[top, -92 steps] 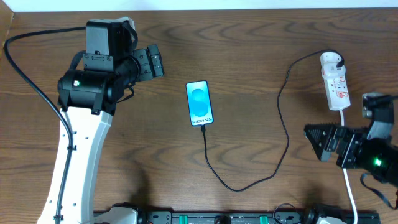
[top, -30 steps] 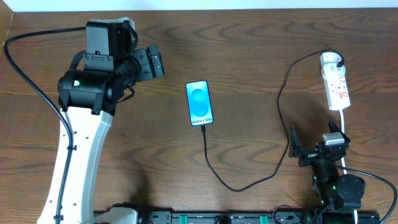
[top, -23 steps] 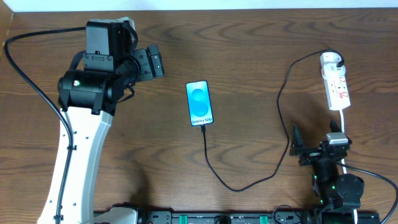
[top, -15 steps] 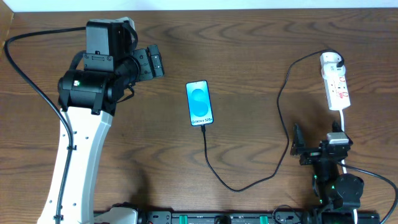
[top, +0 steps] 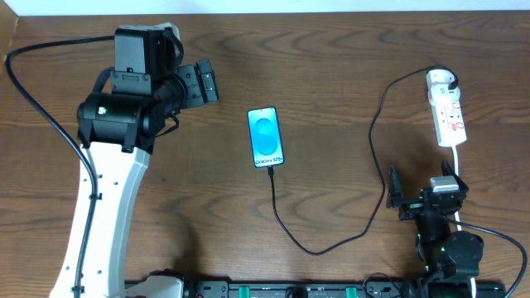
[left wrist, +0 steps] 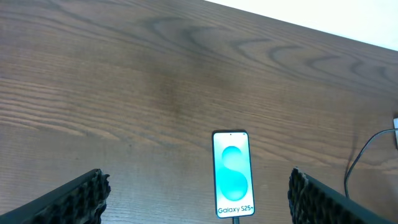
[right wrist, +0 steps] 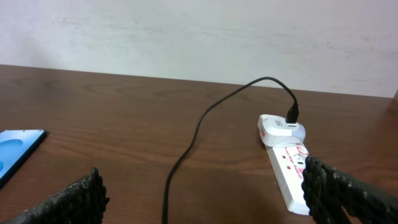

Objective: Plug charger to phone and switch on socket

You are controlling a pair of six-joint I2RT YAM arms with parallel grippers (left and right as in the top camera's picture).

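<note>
Phone: lies flat, screen up, near the middle of the wooden table. Its long axis runs from the far edge to the near edge, with a slight tilt. The "Galaxy S25+" end faces the near edge.

Charger: thin black cable. Its small connector meets the phone's near short edge. From there the cable runs toward the near edge, curves right, climbs toward the far side and arcs into the white plug.

Socket: narrow white strip on the far right of the table, well apart from the phone. Long axis near-to-far, with the white plug seated at its far end and red marks on top. Whether its switch is on or off cannot be told. The white cord leaves the near end toward the right arm.

Left gripper: fingers spread wide, one at each lower corner of the left wrist view. It holds nothing and sits above the table to the left of the phone, touching nothing.

Right gripper: fingers spread wide, empty, low at the near right of the table. It faces the socket and stands clear of both cable and strip.
</note>
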